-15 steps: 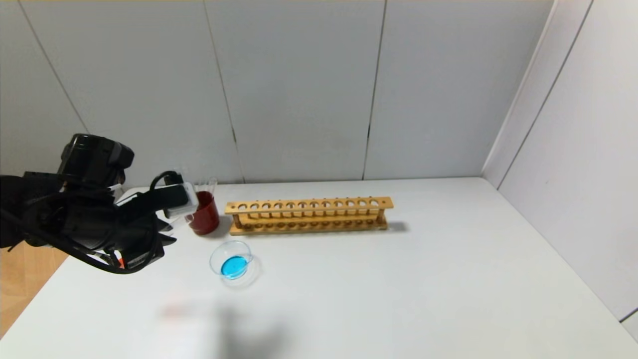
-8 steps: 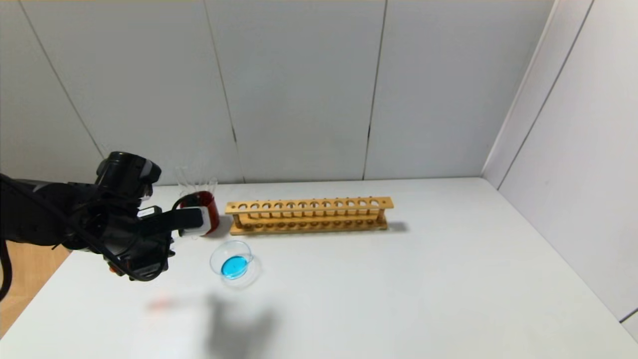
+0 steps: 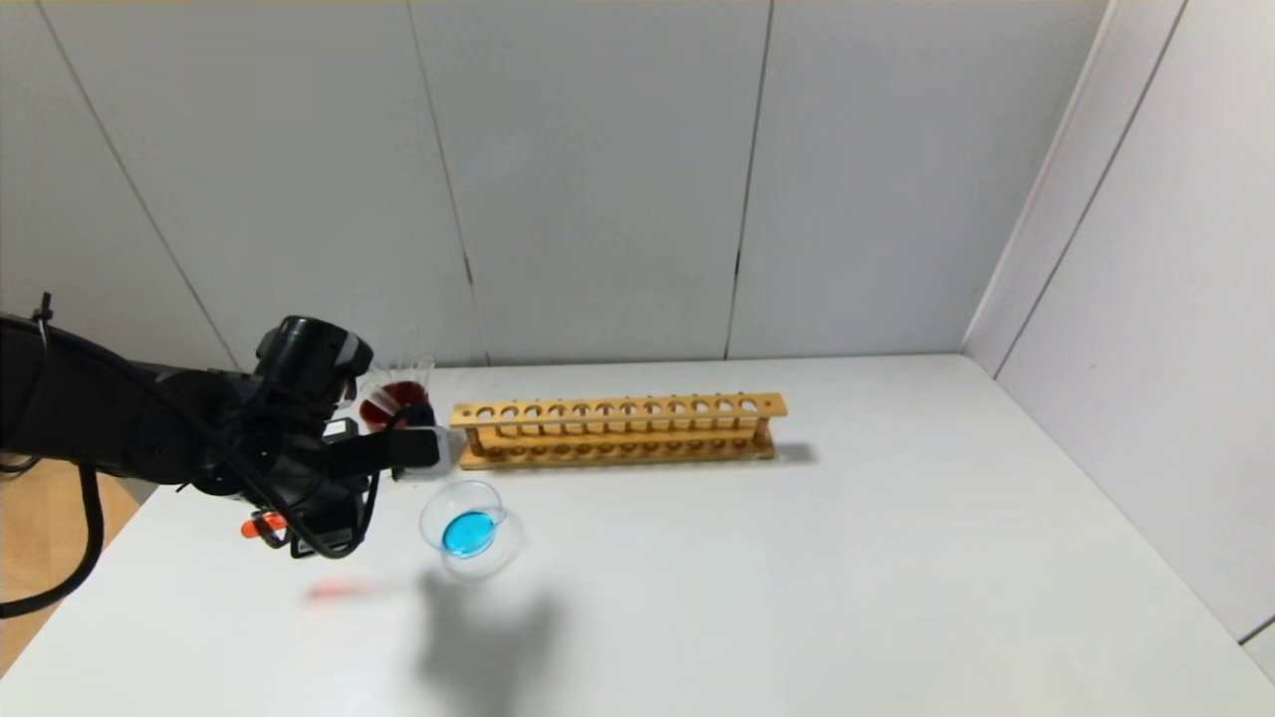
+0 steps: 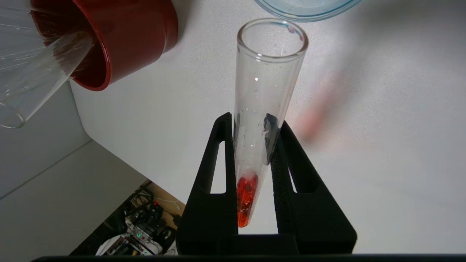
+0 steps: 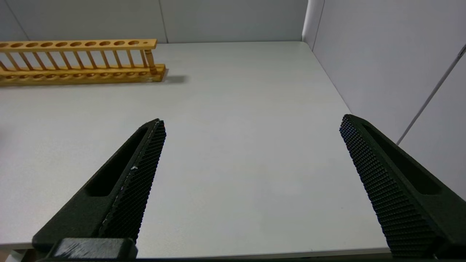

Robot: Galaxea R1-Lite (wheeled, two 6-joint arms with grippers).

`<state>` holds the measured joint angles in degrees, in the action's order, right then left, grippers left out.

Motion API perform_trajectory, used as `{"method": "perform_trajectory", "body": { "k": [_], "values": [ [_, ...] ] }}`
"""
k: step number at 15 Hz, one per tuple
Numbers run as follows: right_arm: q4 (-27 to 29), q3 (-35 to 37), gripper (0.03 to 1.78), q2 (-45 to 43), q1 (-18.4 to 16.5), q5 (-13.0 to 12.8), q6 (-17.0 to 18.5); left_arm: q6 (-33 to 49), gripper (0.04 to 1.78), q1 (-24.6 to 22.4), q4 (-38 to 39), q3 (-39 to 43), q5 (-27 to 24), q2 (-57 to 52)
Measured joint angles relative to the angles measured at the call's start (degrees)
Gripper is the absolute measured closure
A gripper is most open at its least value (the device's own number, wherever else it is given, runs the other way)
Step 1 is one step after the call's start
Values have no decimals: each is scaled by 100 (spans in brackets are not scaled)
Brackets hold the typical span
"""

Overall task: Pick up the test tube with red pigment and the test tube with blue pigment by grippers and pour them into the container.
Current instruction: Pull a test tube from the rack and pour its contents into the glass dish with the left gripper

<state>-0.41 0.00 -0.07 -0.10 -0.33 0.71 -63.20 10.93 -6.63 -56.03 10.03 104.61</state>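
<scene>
We are holding the test tube with red pigment (image 4: 260, 120) clamped between the left gripper (image 4: 251, 125) fingers near the bench's far left corner, its long axis running outward from the jaws and its open mouth pointing at the container (image 3: 468, 528). That dish, already showing blue liquid, is lying just beyond the mouth toward the bench's middle, so we are judging a short advance and tilt will pour. Our right gripper (image 5: 251, 145) is hanging spread wide and empty near the right edge.

Long wooden test-tube rack (image 3: 618, 429) with a row of round holes, on white table (image 3: 797, 578); dark red opaque cup (image 3: 391, 400) just beside its left end; grey panelled wall (image 3: 598, 179) behind.
</scene>
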Motion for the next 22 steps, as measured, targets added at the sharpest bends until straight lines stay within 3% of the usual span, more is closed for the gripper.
{"method": "perform_trajectory", "body": {
  "k": [7,12,22],
  "values": [
    [0,0,6,0,0,0,0,-59,149,28,-28,-293,518,316],
    [0,0,6,0,0,0,-2,-138,149,317,-44,-386,923,410],
    [0,0,6,0,0,-2,0,-140,149,483,-52,-373,1303,644]
  ]
}}
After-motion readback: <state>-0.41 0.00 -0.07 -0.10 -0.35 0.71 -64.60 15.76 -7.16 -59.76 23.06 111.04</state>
